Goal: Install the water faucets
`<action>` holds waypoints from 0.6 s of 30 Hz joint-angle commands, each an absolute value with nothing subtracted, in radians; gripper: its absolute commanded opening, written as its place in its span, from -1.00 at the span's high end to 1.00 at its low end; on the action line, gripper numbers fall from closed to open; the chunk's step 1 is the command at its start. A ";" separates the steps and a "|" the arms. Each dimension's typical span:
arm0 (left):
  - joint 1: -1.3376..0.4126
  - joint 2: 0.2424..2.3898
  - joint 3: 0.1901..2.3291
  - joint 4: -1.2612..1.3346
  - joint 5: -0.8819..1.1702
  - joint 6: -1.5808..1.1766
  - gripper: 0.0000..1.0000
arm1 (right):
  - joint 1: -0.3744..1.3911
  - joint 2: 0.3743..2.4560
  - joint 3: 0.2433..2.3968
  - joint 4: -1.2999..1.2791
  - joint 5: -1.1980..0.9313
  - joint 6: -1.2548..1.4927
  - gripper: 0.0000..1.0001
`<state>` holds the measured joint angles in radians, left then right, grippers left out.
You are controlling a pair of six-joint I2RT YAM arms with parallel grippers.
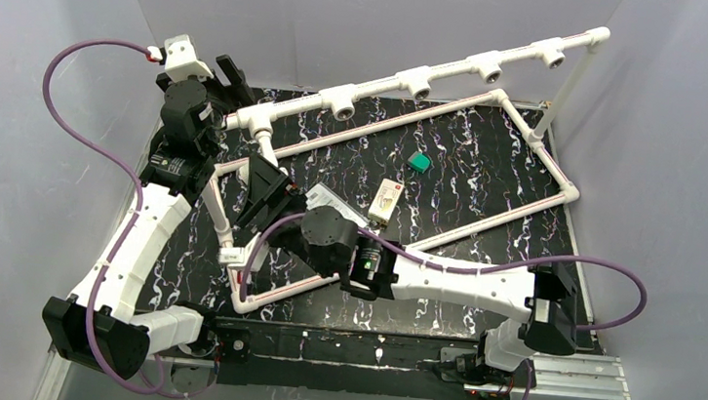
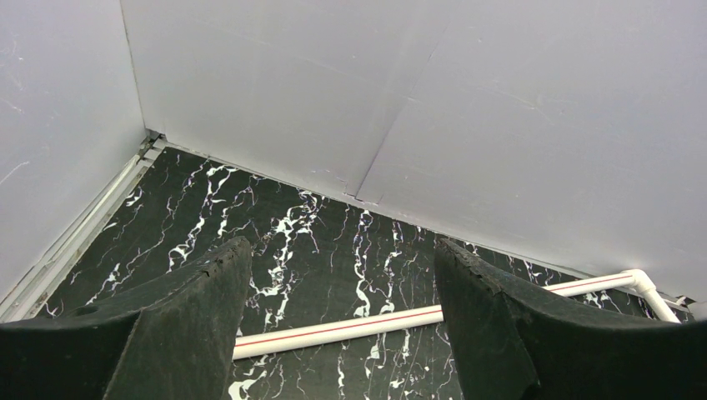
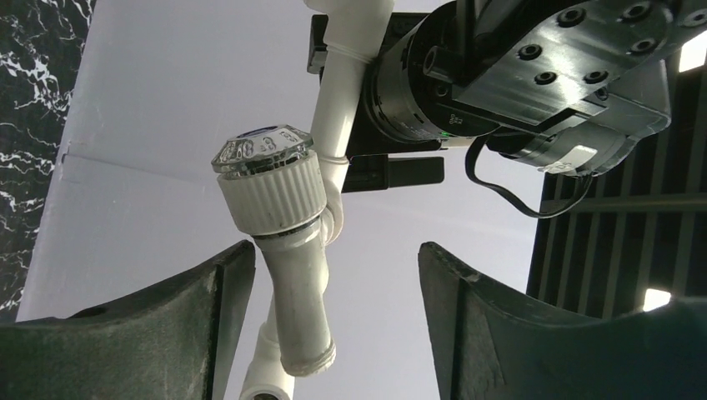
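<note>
A white water faucet (image 1: 261,134) hangs from the left end of the raised pipe rail (image 1: 461,68). In the right wrist view the faucet (image 3: 288,242) shows a ribbed knob with a blue centre, and its spout points down. My right gripper (image 1: 263,167) is open right below it. The spout sits between the fingers of my right gripper (image 3: 335,250), close to the left finger (image 3: 167,325) and well apart from the right one. My left gripper (image 1: 233,76) is at the back left, beyond the rail's end. In the left wrist view my left gripper (image 2: 340,250) is open and empty above the table.
Several empty tee sockets (image 1: 344,103) follow along the rail towards the back right. A white pipe frame with a red stripe (image 1: 533,129) lies on the black marbled table (image 1: 490,174); it also shows in the left wrist view (image 2: 350,327). A small green piece (image 1: 419,162), a small box (image 1: 386,201) and a paper packet (image 1: 335,201) lie mid-table.
</note>
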<state>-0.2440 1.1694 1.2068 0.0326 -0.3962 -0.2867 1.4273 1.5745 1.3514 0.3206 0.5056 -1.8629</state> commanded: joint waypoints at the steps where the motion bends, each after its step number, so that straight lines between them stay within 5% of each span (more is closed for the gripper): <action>1: -0.265 1.256 1.085 -0.344 -0.299 -0.270 -0.55 | 1.407 1.599 1.404 0.393 0.540 -1.872 -0.51; 10: -0.263 1.258 1.084 -0.342 -0.300 -0.270 -0.55 | 1.397 1.623 1.383 0.406 0.550 -1.830 0.08; 15: -0.264 1.258 1.083 -0.341 -0.301 -0.271 -0.55 | 1.397 1.648 1.369 0.472 0.577 -1.787 0.97; 18: -0.265 1.258 1.081 -0.340 -0.301 -0.272 -0.56 | 1.397 1.672 1.364 0.547 0.615 -1.699 0.97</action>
